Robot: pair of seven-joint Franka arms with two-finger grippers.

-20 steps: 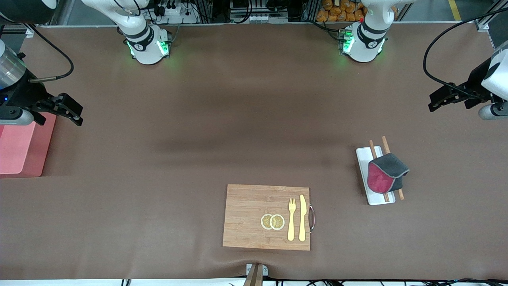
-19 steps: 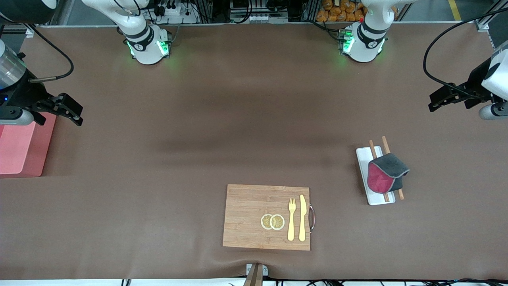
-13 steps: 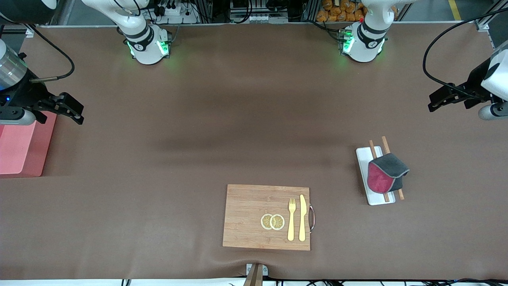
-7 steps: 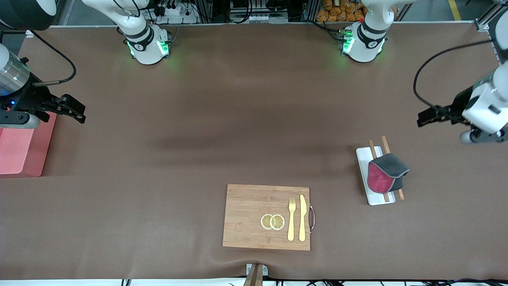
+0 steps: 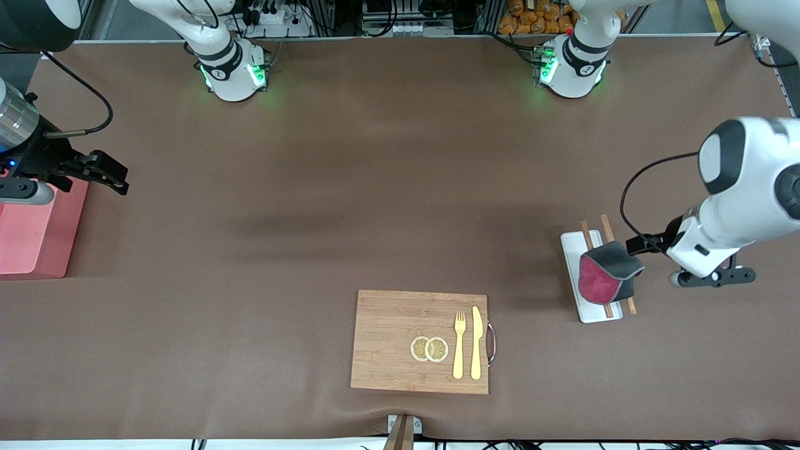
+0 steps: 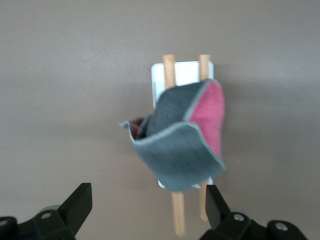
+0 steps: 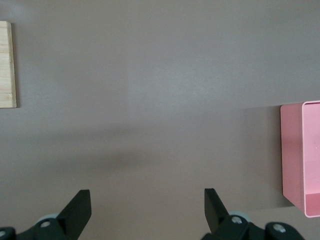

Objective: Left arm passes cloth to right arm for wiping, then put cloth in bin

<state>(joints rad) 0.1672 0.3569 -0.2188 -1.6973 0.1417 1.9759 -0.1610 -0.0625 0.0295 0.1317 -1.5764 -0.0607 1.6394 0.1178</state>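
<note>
Grey-and-crimson cloth (image 5: 607,274), salmon-pink bin (image 5: 28,232), white tray (image 5: 574,262), brown table (image 5: 312,219)

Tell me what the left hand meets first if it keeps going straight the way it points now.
Most likely the cloth. The left hand is open, and the grey and crimson cloth, draped over the chopsticks on the white tray, sits between its fingers' line. How much gap remains is unclear.
</note>
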